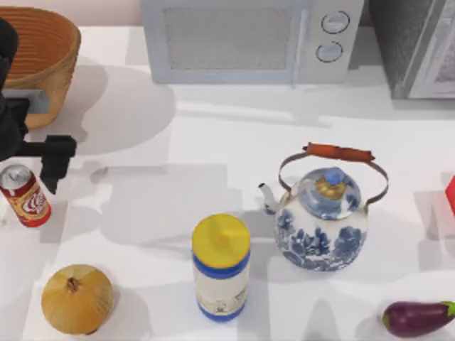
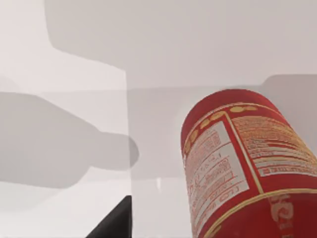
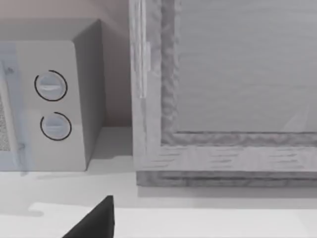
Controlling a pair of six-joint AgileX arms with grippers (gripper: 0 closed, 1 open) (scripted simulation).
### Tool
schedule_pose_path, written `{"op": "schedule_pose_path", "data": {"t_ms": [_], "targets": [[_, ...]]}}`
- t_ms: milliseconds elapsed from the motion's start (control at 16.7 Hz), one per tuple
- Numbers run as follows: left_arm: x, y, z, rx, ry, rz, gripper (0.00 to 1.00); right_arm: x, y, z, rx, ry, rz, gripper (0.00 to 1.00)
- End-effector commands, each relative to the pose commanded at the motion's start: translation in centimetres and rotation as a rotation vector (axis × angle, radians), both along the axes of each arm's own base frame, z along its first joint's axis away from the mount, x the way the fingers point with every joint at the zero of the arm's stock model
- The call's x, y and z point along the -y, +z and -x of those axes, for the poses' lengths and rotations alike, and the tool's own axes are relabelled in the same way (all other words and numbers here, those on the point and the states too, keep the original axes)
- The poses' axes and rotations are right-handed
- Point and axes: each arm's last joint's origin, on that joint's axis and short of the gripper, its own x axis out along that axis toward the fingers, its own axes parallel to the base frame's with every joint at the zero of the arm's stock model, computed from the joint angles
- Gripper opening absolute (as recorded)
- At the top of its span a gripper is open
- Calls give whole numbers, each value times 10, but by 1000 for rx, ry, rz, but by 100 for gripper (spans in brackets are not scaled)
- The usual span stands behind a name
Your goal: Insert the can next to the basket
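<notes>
Can: the can stands upright at the top view's left edge, well below the basket.
Left gripper: the left gripper hovers just above the can; one finger is visible, spread unclear.
Risk: the upright can may topple if nudged.
Hidden: second finger cut off; right gripper barely visible.

Red-and-gold can, tan woven basket, blue-flowered white kettle, perhaps porcelain.
</notes>
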Motion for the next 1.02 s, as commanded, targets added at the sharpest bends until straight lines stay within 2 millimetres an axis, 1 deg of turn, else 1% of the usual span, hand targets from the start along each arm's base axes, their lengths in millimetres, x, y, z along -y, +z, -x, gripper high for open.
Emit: {"op": "schedule_pose_path", "data": {"t_ms": [480,780,900,1020], "targets": [[1,0,1,-13,-5,-4,100,0,0,0,0,0,0,100],[0,-2,6,-140,-14,-24,100,0,0,0,0,0,0,100],[0,6,6,-141,-11,-22,100,0,0,0,0,0,0,100],[0,24,3,-73,-5,-11,100,0,0,0,0,0,0,100]]}}
